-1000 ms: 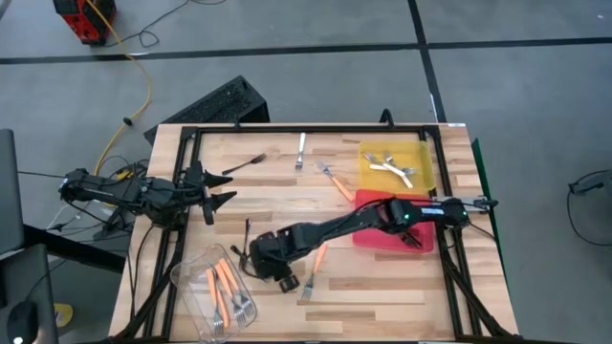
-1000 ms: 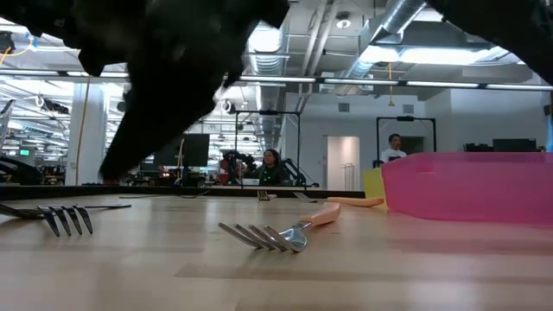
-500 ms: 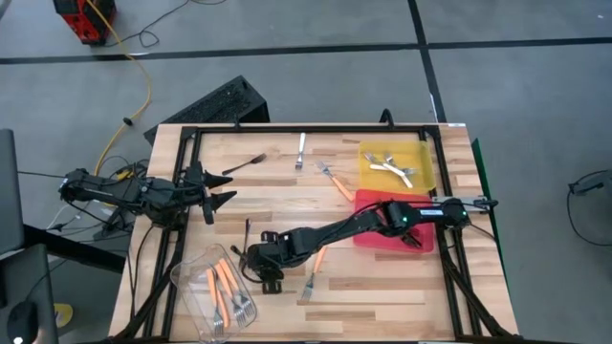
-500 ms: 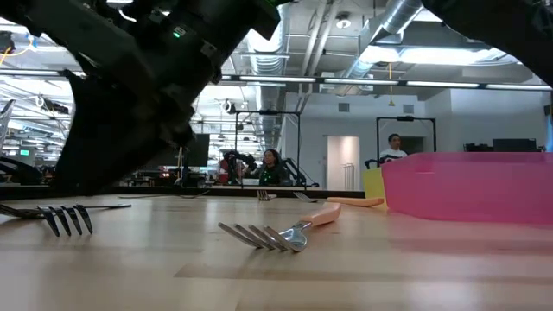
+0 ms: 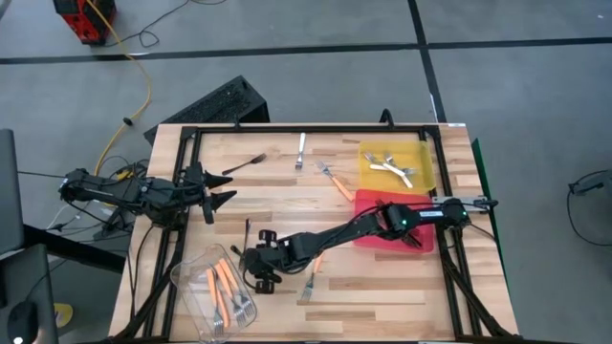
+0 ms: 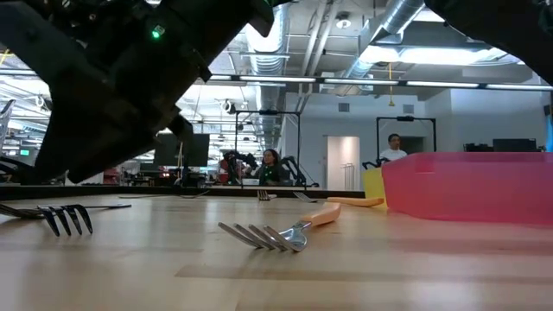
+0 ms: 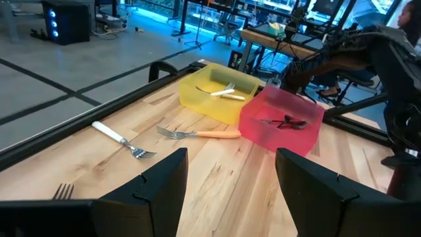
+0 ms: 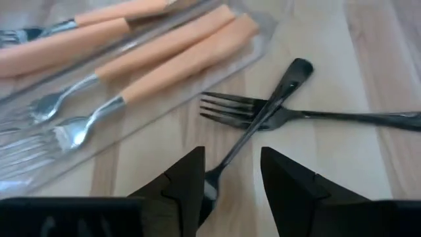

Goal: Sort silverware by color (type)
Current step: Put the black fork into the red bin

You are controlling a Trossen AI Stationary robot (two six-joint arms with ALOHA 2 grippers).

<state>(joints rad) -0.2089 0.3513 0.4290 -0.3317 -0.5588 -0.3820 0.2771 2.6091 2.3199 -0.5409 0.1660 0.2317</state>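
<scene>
Right hand (image 8: pixel 230 181), unclenched, hovers over 2 crossed black forks (image 8: pixel 276 108) beside the clear tub (image 5: pixel 215 287).

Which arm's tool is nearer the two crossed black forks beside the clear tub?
Right. The right tool hangs open just over the crossed black forks, by the clear tub. The left tool waits open near the table's left edge, well away.

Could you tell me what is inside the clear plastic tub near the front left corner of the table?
The clear plastic tub holds several orange-handled forks with metal tines, lying side by side. Their exact number cannot be told, since they overlap.
</scene>
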